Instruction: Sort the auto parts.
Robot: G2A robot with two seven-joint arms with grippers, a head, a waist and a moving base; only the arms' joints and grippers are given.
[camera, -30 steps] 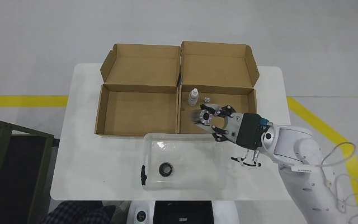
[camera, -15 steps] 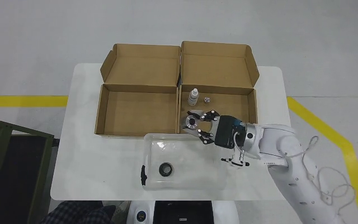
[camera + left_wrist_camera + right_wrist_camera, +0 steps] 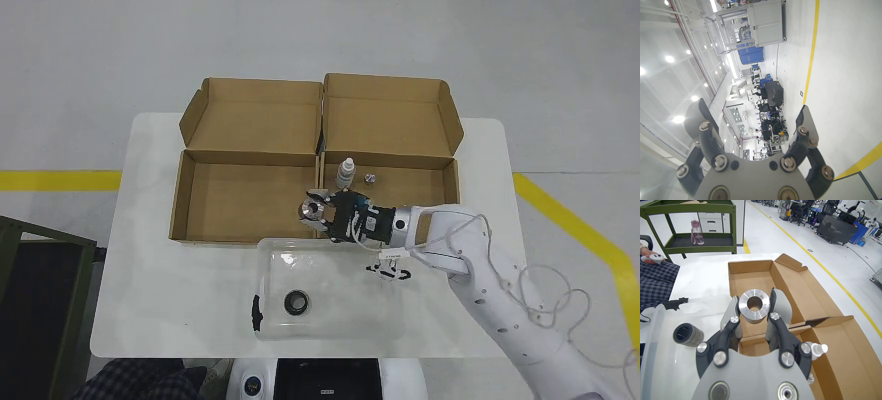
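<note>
Nearest the robot, a dark-bored bearing (image 3: pixel 296 302) is seen lying in the clear plastic bin (image 3: pixel 350 285). Just beyond the bin, a silver metal ring (image 3: pixel 755 315) is clamped by the right gripper (image 3: pixel 312 209) above the left cardboard box (image 3: pixel 230 200), close to the wall beside the right cardboard box (image 3: pixel 425 190). Farther off, in that right box, a small white bottle (image 3: pixel 345 172) is stood beside a tiny metal piece (image 3: pixel 370 178), perhaps a nut. The left gripper (image 3: pixel 753 113) is spread wide, with nothing held.

White arm (image 3: pixel 505 315), black-and-silver gripper (image 3: pixel 754 303)
</note>
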